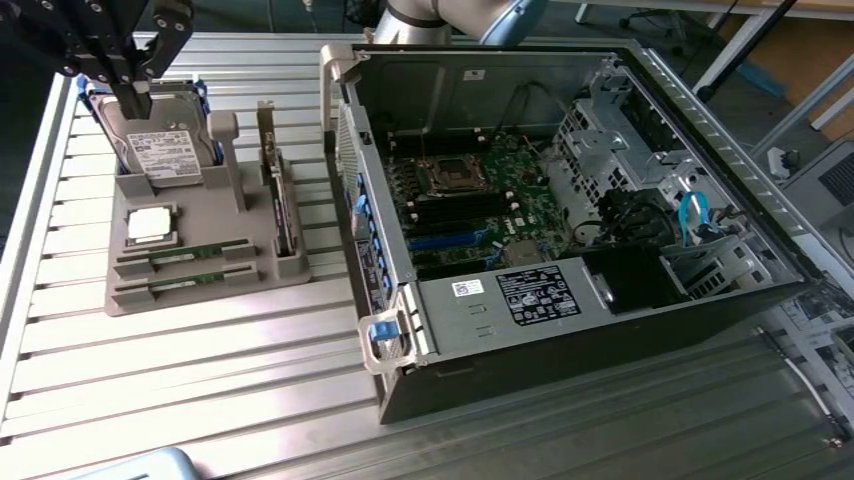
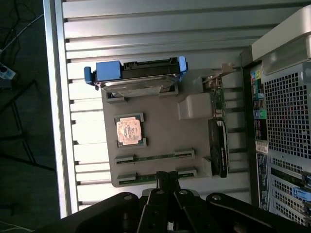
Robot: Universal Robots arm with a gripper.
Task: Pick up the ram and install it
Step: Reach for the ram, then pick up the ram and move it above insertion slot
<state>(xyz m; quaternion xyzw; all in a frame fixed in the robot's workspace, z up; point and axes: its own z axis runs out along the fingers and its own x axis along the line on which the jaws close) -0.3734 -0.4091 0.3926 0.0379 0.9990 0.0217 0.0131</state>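
At the exterior view's upper left, the hand [image 1: 138,108] hangs pinched shut and empty over the drive [image 1: 167,150]. Below it, the ram [image 1: 183,255] lies untouched in the tray [image 1: 267,272]. At right the case [image 1: 507,75] stands open. Pickup and install both appear undone.

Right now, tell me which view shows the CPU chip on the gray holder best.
The wrist view: it looks straight down on the CPU chip, square top unobstructed. The exterior view shows it at a slant, beside the hard drive.
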